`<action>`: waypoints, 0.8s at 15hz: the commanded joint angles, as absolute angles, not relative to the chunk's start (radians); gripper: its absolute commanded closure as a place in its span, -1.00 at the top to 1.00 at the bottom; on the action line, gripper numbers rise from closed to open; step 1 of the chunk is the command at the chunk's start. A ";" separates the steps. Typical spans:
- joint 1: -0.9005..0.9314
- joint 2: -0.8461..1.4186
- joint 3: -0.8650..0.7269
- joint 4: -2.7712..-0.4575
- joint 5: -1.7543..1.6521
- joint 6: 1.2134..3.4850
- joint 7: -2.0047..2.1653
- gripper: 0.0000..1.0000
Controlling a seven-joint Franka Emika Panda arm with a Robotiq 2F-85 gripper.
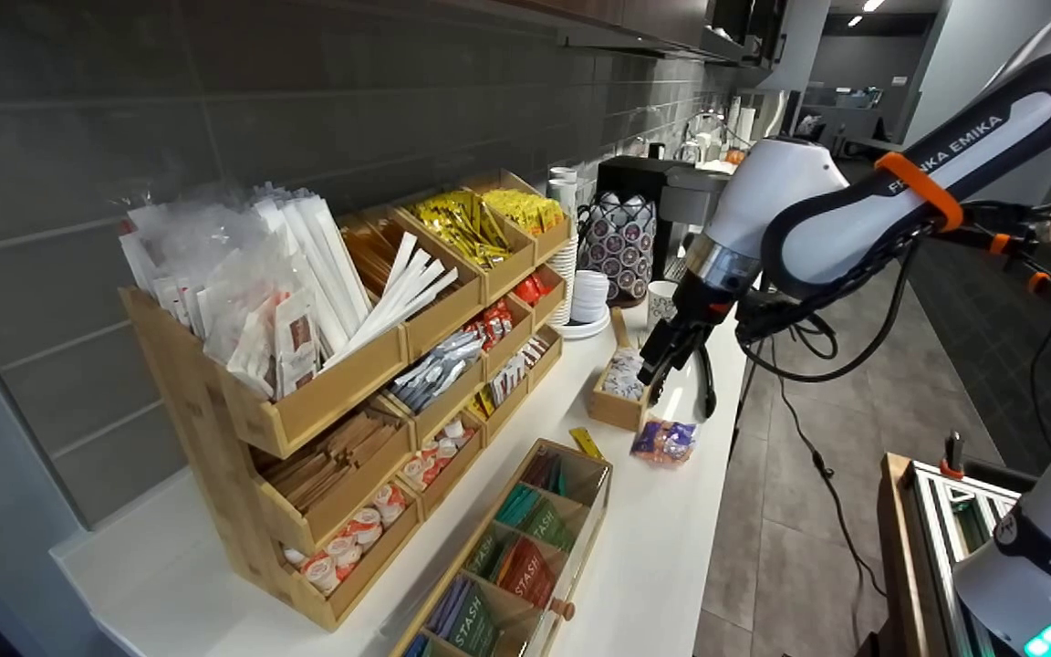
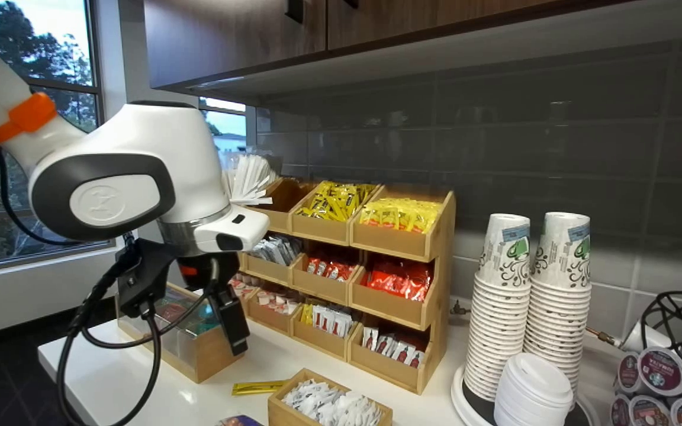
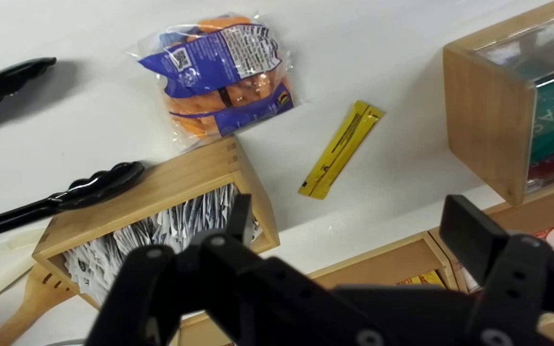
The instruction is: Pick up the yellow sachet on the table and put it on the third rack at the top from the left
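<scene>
Light pick, nothing gripped yet

The long, smooth white desk [image 1: 658, 520] carries it all. Next in size: the pale wooden stepped organiser [image 2: 322, 289]; its third rack [image 2: 320, 231] (top tier, third from L., yellow-filled) is where this should end up. Then the clear-paned wooden tea box [image 3: 488, 120], & the black two-fingered end effector [image 3: 358, 225], hovering above the desk w/ fingers spread wide, nothing btwn them. Smaller: the open wooden box of white paper packets [image 3: 195, 175], then the clear bag w/ purple labels [image 3: 224, 79].

Smallest, & the one that matters: the thin, flat, rectangular yellow sachet [image 3: 341, 150], on the desk near those last two, touching neither. Prob. v. light, bendy, slick-skinned; no real crush risk from a gentle pinch, but a hard squeeze could split it. Lying so flat, it may skid, so best hold looks to be across the narrow width at mid-length, fingertips right down at desk level.

Rel. to the end effector, it's below; in the wrist view it's btwn the fingers side to side but farther up than their tips, lying on a slant. So prob. needs a short shift, a bit of turn, then straight down.
</scene>
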State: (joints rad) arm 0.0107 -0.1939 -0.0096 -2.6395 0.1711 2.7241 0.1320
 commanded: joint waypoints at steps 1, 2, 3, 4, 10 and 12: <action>0.004 -0.169 -0.005 -2.641 0.166 2.763 0.142 1.00; 0.006 -0.140 -0.006 -2.639 0.174 2.801 0.136 1.00; 0.011 -0.119 -0.009 -2.633 0.189 2.818 0.131 1.00; 0.018 -0.087 -0.011 -2.632 0.204 2.891 0.124 1.00; 0.051 0.084 0.009 -2.576 0.374 3.017 0.072 1.00; 0.044 0.128 0.036 -2.543 0.439 3.004 0.046 1.00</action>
State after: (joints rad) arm 0.0406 0.0488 0.0056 -2.5983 0.3385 2.9938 0.0909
